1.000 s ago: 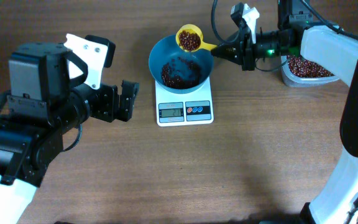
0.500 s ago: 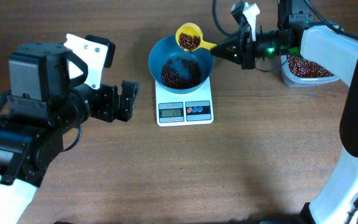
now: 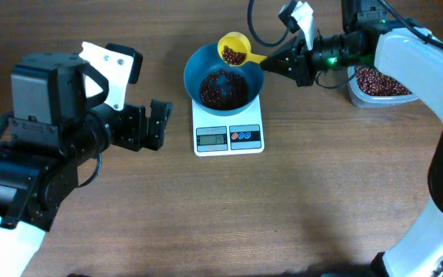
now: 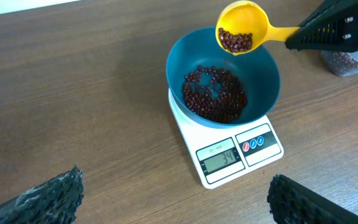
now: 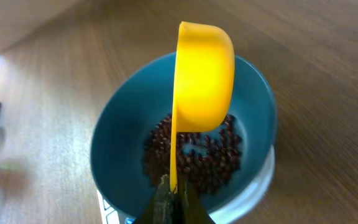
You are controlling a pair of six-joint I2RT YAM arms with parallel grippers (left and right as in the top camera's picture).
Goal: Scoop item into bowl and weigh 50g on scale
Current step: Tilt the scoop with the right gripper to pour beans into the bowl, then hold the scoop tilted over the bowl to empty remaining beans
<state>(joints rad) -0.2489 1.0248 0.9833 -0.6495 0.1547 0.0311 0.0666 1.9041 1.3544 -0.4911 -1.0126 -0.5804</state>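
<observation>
- Toward the far edge of the worktop (image 3: 321,200), right of centre, the right gripper (image 3: 271,63) is clamped on the handle end of a yellow scoop (image 3: 233,48).
- The scoop's long axis runs roughly along the far edge, handle to the right and cup to the left. The cup hangs over the far rim of the bowl (image 3: 194,69).
- From the right wrist the scoop looks rolled partly onto its side; from the left wrist its mouth faces the near-left and some beans lie inside.
- The right wrist view shows the gripper's fingertips at its bottom edge, and the cup hides part of the bowl.
- The bowl sits on the scale (image 3: 229,137) with a loose heap of beans (image 3: 223,88) on its bottom.
- The display reads 34 from the left wrist.
- A clear tub (image 3: 360,100) of beans stands near the far right corner, partly covered by the right arm.
- Near the left edge, the left gripper (image 3: 164,125) points at the scale, jaws wide apart and holding nothing.
</observation>
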